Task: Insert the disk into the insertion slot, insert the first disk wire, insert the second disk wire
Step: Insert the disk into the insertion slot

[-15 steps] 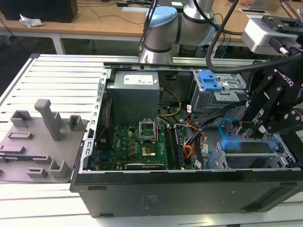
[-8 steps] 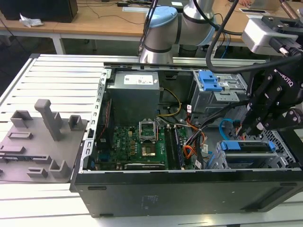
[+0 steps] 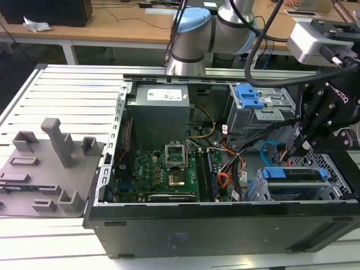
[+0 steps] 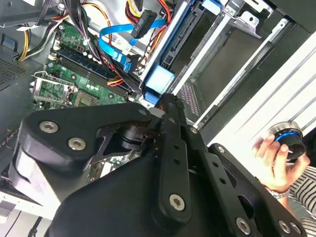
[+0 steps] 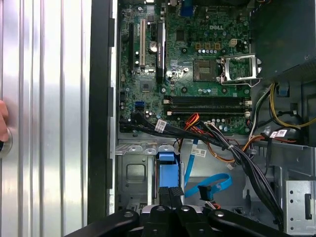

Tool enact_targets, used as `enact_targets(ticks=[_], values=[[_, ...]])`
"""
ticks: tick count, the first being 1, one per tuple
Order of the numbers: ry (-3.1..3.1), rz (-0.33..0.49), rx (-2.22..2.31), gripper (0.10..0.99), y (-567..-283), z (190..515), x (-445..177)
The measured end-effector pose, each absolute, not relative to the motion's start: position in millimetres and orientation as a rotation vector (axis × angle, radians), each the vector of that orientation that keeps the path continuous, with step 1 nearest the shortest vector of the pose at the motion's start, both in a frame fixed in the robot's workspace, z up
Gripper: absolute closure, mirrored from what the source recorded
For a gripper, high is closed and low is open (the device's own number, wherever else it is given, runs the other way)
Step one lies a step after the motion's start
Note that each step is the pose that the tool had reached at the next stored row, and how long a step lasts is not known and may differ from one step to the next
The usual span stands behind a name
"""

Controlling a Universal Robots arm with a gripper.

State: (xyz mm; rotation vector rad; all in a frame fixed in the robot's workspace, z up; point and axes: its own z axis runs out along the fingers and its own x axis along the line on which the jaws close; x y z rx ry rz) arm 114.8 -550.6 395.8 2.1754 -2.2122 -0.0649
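One disk (image 3: 293,174), and it's already in the insertion slot (image 3: 260,191) directly below my gripper (image 3: 296,149), w/ its blue carrier rail across the front of the low cage. In the first wrist view the carrier's blue end sits right against the gripper. The gripper is closed, fingers pressed together w/ nothing visible btwn them, so I read this as a push, not a grasp.

Seating looks nearly done, but I can't tell if the carrier has latched. To do it well, I'd push square to the bay and along the rail. Any sideways lean and the carrier may bind on the sheet metal, so go slow at the end.

The blue data cable (image 3: 271,151) lies loose just beside the gripper on the motherboard (image 3: 163,169) side, connector not plugged in. The wire bundle (image 5: 232,153) is near too. Keep clear of both so nothing gets pinched btwn disk & cage.
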Motion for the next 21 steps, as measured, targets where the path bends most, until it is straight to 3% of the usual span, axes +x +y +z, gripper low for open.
enact_targets(ticks=[21], values=[[-2.212,-0.066,2.175,0.98,-548,369,137]])
